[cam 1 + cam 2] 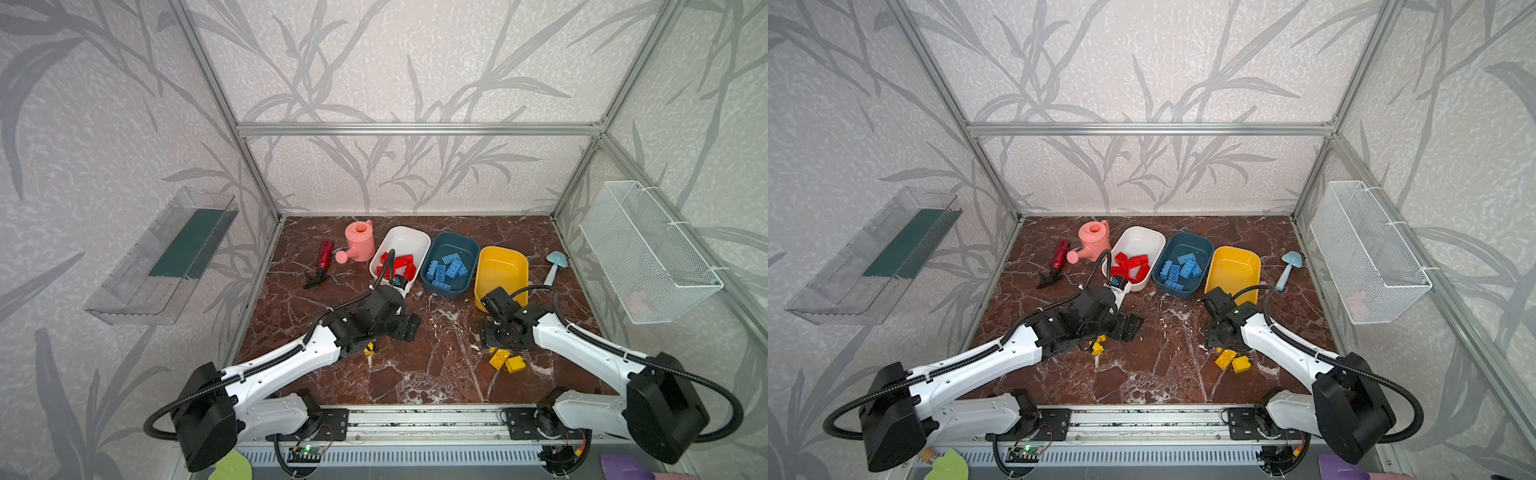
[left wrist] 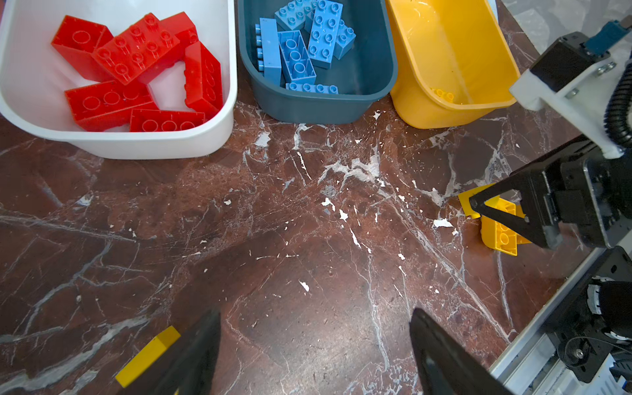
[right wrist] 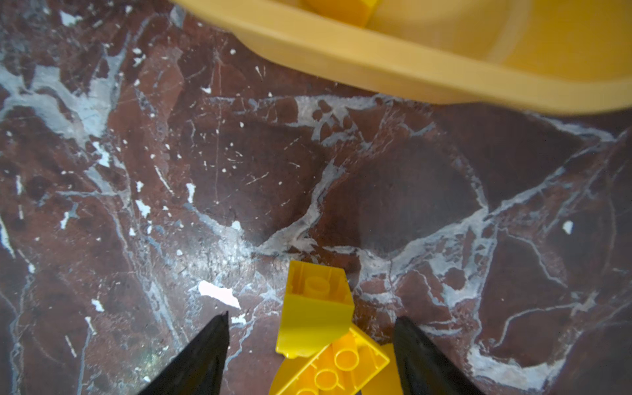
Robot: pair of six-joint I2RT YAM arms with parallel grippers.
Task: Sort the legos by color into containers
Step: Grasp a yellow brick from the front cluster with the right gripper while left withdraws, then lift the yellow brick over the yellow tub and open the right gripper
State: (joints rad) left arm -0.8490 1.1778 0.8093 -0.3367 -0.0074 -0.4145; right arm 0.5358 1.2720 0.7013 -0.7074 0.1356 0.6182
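Our left fingers [image 2: 191,359] stand apart and empty beside a half-hidden yellow brick [image 2: 147,355] on the desk [image 2: 307,222], while our right fingers [image 3: 201,355] stand apart astride two touching bricks [image 3: 316,307] near the yellow tub [image 3: 376,68], which we judge light, stiff and slick, best pinched across flat sides, their near ends cut off.

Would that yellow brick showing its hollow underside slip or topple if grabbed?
Probably stiff: the yellow brick looks like hard moulded plastic. Its glossy sides may slip slightly. It seems propped against a second brick, so a nudge would likely tip it.
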